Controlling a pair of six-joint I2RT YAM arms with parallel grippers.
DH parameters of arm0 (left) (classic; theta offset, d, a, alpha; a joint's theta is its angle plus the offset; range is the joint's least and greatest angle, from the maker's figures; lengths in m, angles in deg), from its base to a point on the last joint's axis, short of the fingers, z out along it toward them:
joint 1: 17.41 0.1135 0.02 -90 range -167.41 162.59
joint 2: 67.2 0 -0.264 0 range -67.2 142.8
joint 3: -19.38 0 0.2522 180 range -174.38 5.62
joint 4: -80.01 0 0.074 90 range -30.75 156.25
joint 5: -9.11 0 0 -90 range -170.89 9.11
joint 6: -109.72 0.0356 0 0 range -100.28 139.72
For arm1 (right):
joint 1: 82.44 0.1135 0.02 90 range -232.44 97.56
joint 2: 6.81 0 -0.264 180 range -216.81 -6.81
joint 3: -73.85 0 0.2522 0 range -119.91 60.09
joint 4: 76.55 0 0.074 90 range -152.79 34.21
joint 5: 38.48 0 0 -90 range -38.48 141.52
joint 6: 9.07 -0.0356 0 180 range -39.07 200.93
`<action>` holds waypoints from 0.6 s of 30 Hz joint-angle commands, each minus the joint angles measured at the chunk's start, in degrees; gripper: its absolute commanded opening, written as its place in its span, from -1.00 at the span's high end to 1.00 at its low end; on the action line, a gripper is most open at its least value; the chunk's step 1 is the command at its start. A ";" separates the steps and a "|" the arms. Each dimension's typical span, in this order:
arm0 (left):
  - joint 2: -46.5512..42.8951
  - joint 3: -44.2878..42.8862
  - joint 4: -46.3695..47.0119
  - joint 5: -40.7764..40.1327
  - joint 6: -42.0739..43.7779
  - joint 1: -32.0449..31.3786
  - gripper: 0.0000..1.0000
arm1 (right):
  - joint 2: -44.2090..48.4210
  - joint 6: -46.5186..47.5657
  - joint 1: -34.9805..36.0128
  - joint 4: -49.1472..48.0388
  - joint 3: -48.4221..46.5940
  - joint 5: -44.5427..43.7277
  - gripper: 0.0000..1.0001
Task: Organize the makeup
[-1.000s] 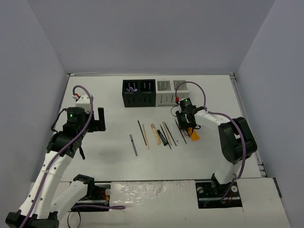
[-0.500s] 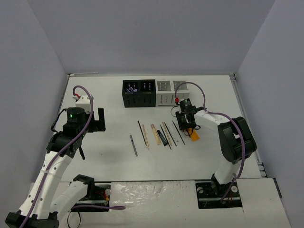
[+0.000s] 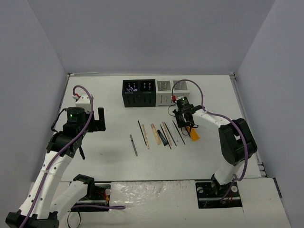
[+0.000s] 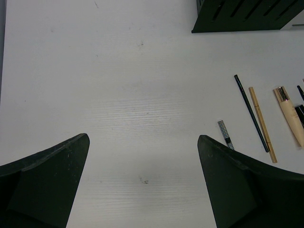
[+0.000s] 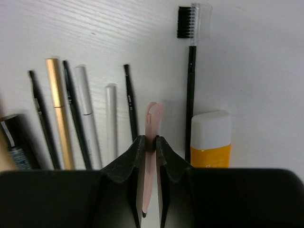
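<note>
Pinching the pink tool lengthwise in the right jaws

The right gripper (image 5: 151, 142) held its jaws narrow on the slim pink tool (image 5: 154, 116). The tool's long axis ran straight up the wrist frame, in line with the fingers, and its rounded end poked out ahead between a thin black pencil (image 5: 129, 102) and the brow brush (image 5: 190, 85). The makeup row (image 3: 159, 134) lay parallel on the worktop (image 3: 104, 142), below the organizer boxes (image 3: 138, 93) in the overhead frame. The left gripper (image 4: 143, 137) stood wide and held nothing, well apart at frame left, so the lift likely fell to the right arm.
</note>
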 commanded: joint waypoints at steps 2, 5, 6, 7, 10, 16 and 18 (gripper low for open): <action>-0.18 -1.77 3.07 0.67 -0.25 0.51 -0.94 | 7.35 -0.20 4.99 0.86 -10.10 -0.95 1.00; -0.15 -1.86 3.07 0.61 -0.33 0.51 -0.94 | 7.40 1.34 8.92 0.37 -17.59 0.23 1.00; -0.18 -1.86 3.07 0.58 -0.33 0.53 -0.94 | 7.07 1.79 9.99 -0.17 -19.95 0.87 1.00; -0.18 -1.86 3.07 0.58 -0.33 0.60 -0.94 | 6.39 2.27 10.82 -1.46 -21.48 1.76 1.00; -0.39 -1.77 2.98 0.37 -0.33 0.60 -0.94 | 3.74 2.84 11.54 -6.01 -27.81 4.29 1.00; -0.62 -1.57 3.24 0.16 -0.51 0.62 -0.94 | -3.24 3.60 12.36 -24.34 -32.74 7.94 1.00; -0.62 -1.57 3.31 0.30 -0.51 0.69 -0.94 | -5.59 3.87 12.43 -31.91 -33.08 9.29 1.00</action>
